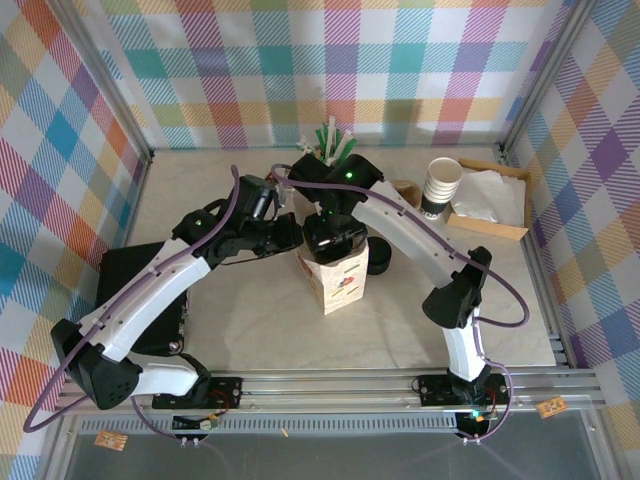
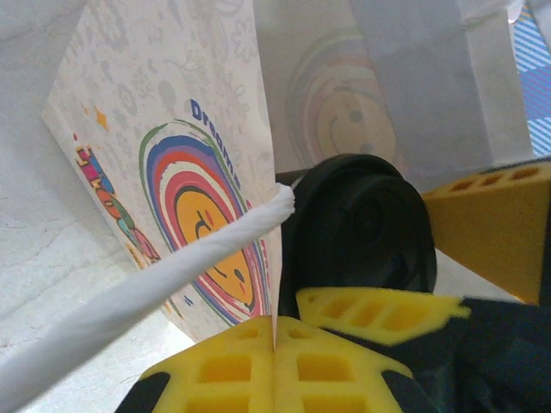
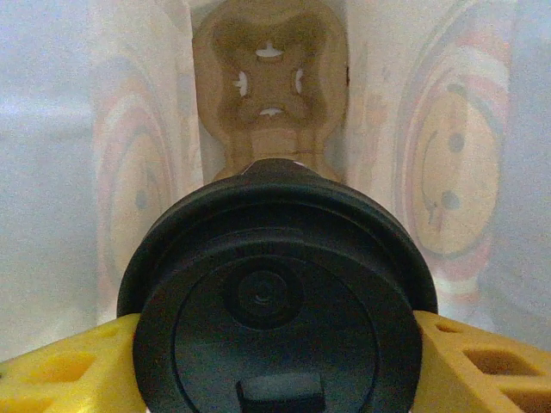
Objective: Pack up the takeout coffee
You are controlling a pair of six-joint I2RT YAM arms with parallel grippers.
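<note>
Right gripper [image 3: 275, 348]: closed around the takeout coffee [image 3: 275, 318]; one yellow finger [image 3: 60, 366] shows at the lower left of the right wrist view and the other at the lower right, with the cup's round black lid between and above them. The lid is smooth moulded plastic with a raised rim, a small central disc and a rectangular sip tab at its near edge.

Location of the takeout coffee: inside the paper bag [image 1: 340, 285], which stands upright at the centre of the top view on the pale, stone-patterned tabletop [image 1: 250, 320]; the right gripper [image 1: 335, 238] reaches into the bag's open mouth from above. The white cup body is hidden under the lid.

Below the cup, at the upper centre of the right wrist view, lies a brown moulded-pulp cup carrier [image 3: 269, 77]; lobed outline, matt fibrous surface, small slots cut around its middle. The bag's thin white walls let the printed smiley show through from outside.

Left gripper [image 2: 274, 344]: yellow ribbed fingers pressed together at the bottom centre of the left wrist view, pinching the bag's wall edge between them. A white twisted-paper handle [image 2: 129, 297] crosses the lower left; the lid [image 2: 362, 224] sits at centre right, just beside the pinched edge.
</note>
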